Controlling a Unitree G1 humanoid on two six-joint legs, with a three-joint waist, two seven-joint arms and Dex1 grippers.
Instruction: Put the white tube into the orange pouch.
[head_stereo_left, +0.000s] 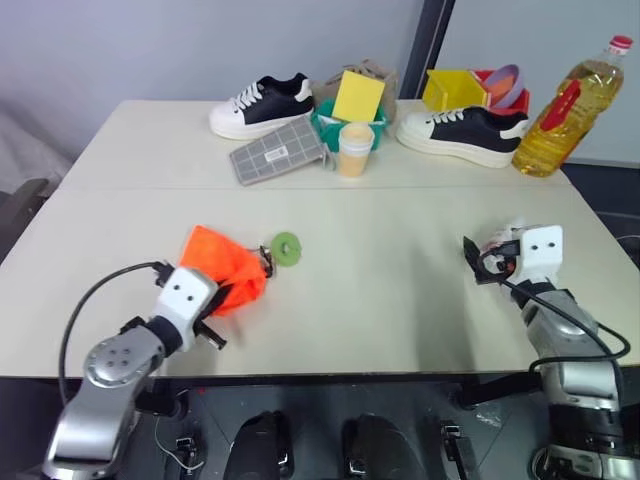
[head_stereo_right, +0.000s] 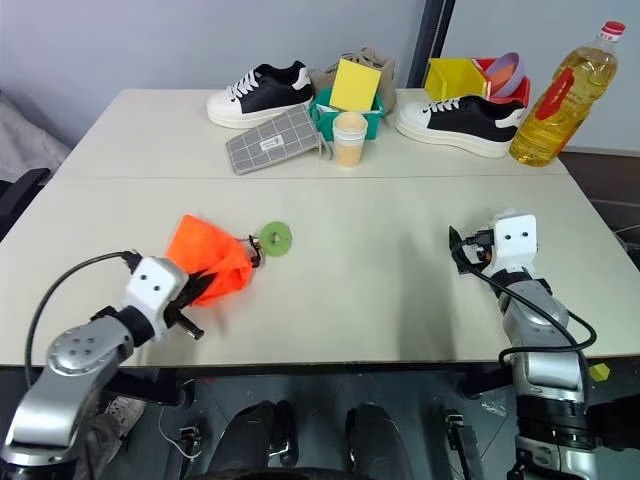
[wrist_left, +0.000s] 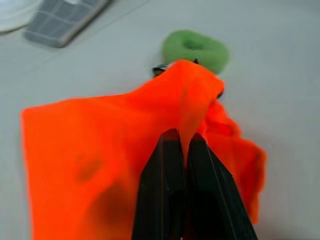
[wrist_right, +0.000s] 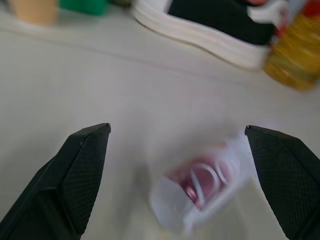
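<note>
Crumpled orange fabric pouch (wrist_left: 125, 150) pinched by left gripper (wrist_left: 182, 145) (jaws clamped). Small white tube (wrist_right: 200, 192) framed by spread right gripper (wrist_right: 177, 131), ungrasped.

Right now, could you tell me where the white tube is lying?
The white tube lies on the table at the robot's right, between the open fingers of the right gripper, nearer than the yellow oil bottle.

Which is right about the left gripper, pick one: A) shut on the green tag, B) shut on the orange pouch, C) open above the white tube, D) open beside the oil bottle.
B: the left gripper has its black fingers pinched together on a fold of the orange pouch.
</note>
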